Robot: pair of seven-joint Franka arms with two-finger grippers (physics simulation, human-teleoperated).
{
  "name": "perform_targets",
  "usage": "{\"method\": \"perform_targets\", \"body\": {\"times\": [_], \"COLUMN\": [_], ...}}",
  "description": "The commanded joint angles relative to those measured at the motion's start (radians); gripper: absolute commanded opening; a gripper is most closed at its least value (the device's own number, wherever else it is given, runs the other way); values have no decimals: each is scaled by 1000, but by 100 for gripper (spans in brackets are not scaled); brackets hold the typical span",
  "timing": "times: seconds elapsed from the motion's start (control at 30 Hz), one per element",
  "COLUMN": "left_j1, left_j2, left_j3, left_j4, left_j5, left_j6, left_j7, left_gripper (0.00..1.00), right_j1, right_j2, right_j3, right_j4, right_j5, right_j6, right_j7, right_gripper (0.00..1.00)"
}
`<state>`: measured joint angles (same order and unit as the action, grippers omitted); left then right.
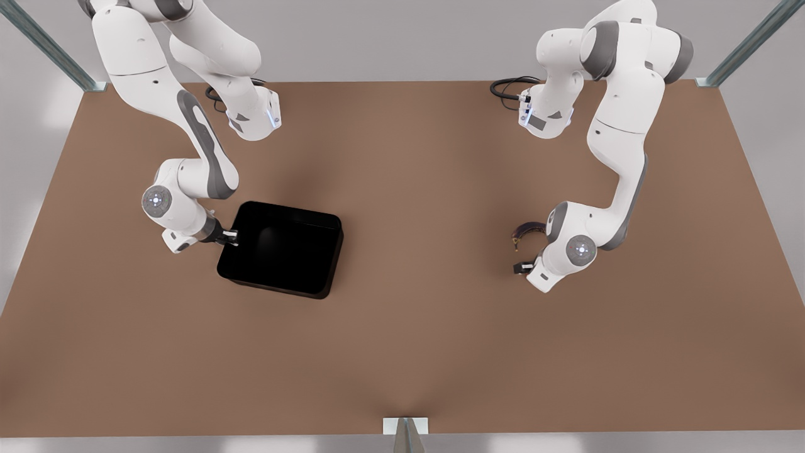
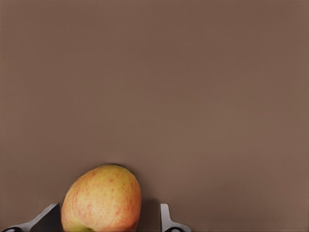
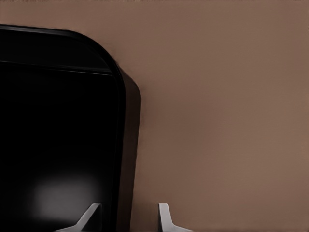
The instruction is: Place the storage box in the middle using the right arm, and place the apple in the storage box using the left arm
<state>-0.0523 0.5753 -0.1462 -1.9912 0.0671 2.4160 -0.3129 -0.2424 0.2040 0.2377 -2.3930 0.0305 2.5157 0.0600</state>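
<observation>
**Operator:** Starting at the front view's left: my right end effector point(image 1: 230, 237) sits at the near wall of the storage box point(image 1: 283, 248). In the right wrist view its fingertips point(image 3: 91, 212) straddle that wall point(image 3: 126, 159), one inside, one outside, parted with a gap on the outer side, so I judge it not yet clamped.

**Spotter:** And where is the box?

**Operator:** On the worktop point(image 1: 427, 327), left of centre in the front view, a little skewed. To do this step well I'd pinch the wall low and square, then slide it across to the middle without tipping it.

**Spotter:** How is that arm posed?

**Operator:** Elbow bent, forearm sloping down, wrist turned sideways toward the box.

**Spotter:** Now the front view's right.

**Operator:** My left end effector point(image 1: 523, 265) hangs low over the worktop, well apart from the box, beside a dark purple curved fruit point(image 1: 527, 230). In the left wrist view the apple point(image 2: 102, 199) lies between its spread fingers point(image 2: 165, 217), nearer one than the other. I can't tell whether they touch it.

**Spotter:** Pose?

**Operator:** Folded, wrist pointing down. I'd centre on the apple before closing.
</observation>
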Motion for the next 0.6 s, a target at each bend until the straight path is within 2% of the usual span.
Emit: {"method": "perform_targets", "body": {"times": [0.0,0.13,0.17,0.2,0.23,0.27,0.3,0.57], "left_j1": [0,0,0,0,0,0,0,2], "left_j2": [0,0,0,0,0,0,0,-8], "left_j3": [0,-3,-3,-3,-3,-3,-3,-3], "left_j4": [0,0,-1,0,0,0,0,0], "left_j5": [0,0,0,0,0,0,0,0], "left_j6": [0,0,0,-2,0,0,0,-3], "left_j7": [0,0,0,0,0,0,0,-2], "left_gripper": [100,100,100,100,100,100,100,99], "right_j1": [0,5,5,3,3,2,3,2], "right_j2": [0,21,28,41,41,40,40,40], "right_j3": [0,0,0,0,0,0,2,8], "right_j4": [0,-2,-2,-2,-2,-2,-2,-2], "right_j5": [0,0,2,0,0,0,0,-1], "right_j6": [0,15,29,35,37,35,37,38], "right_j7": [0,1,1,1,1,1,1,3], "right_gripper": [100,100,95,95,85,36,21,21]}}
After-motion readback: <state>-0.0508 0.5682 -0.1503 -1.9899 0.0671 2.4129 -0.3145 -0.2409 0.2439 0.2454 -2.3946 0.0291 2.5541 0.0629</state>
